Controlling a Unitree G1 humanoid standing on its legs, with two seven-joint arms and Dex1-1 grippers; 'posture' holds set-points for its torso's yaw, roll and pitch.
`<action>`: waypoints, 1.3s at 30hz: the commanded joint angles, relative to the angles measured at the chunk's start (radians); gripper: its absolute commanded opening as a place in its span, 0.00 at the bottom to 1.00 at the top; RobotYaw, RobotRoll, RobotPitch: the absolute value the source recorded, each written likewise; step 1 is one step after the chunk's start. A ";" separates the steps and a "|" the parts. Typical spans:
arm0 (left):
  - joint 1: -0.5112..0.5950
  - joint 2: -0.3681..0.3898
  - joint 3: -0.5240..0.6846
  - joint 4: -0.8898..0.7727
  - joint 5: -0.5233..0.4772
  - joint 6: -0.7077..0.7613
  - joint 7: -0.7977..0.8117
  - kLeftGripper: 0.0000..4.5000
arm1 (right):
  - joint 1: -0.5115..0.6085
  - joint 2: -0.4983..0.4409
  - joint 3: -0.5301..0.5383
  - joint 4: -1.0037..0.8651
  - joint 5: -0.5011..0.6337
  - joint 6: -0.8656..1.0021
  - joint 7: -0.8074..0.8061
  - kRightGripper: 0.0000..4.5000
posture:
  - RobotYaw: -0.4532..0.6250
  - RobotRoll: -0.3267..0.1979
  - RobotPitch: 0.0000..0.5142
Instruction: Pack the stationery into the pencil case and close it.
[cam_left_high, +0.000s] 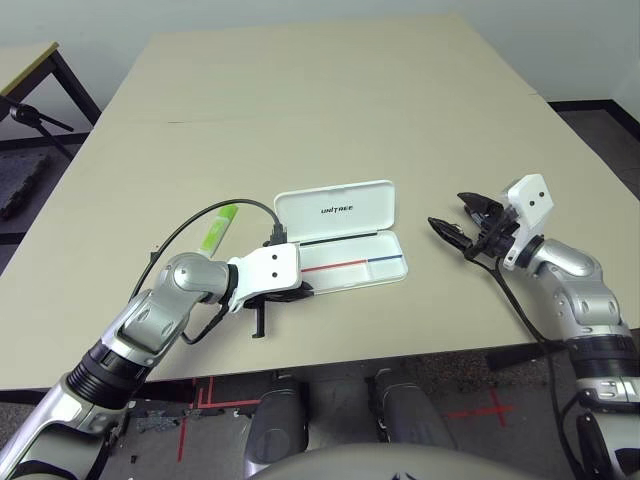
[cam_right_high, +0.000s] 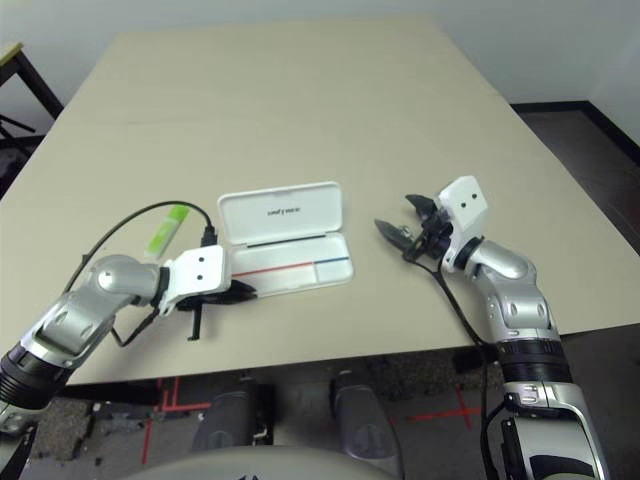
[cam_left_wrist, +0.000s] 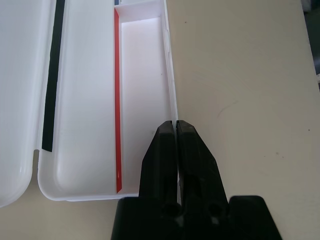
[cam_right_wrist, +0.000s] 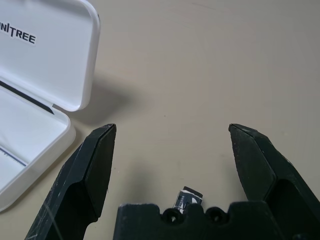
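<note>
Plastic is what the pencil case (cam_left_high: 340, 237) looks like: thin, white, hard and smooth. It lies open on the surface (cam_left_high: 330, 90), lid back, with the tray nearest the robot. I think it is light and would slide if pushed, and the thin walls may bend a little. The long front edge of the tray is a good place to pinch it, or the lid's free edge when it is time to shut it.

The left tool (cam_left_wrist: 176, 131) has its two black fingers pressed together on that front wall, close to the tray's left end. One finger is inside the tray and one is outside. The tray looks bare inside, with just the red and blue line.

The right tool (cam_right_wrist: 172, 150) is wide open and holds nothing. It hangs over the bare surface just to the right of the case. A tiny silver-and-black piece (cam_right_wrist: 187, 199) lies on the surface below it, between the fingers. It looks hard, very light and easy to drop, so grab it across its short sides.

The lime-green highlighter (cam_left_high: 220, 228) lies to the left of the case. It looks short, stiff and smooth, so hold it round the middle.
</note>
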 joint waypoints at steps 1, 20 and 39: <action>0.001 -0.012 0.004 0.018 0.014 -0.032 0.006 0.01 | 0.001 0.000 0.009 -0.003 -0.006 -0.004 0.004 1.00 | 0.34 0.62 0.18; 0.024 0.033 0.148 -0.184 -0.123 0.100 0.001 1.00 | -0.057 0.025 0.011 0.067 -0.006 -0.036 0.008 1.00 | 0.38 0.62 0.13; -0.094 0.025 0.356 -0.350 -0.421 0.375 0.119 1.00 | -0.071 -0.112 -0.170 -0.417 0.239 0.833 -0.342 1.00 | 0.36 0.62 0.19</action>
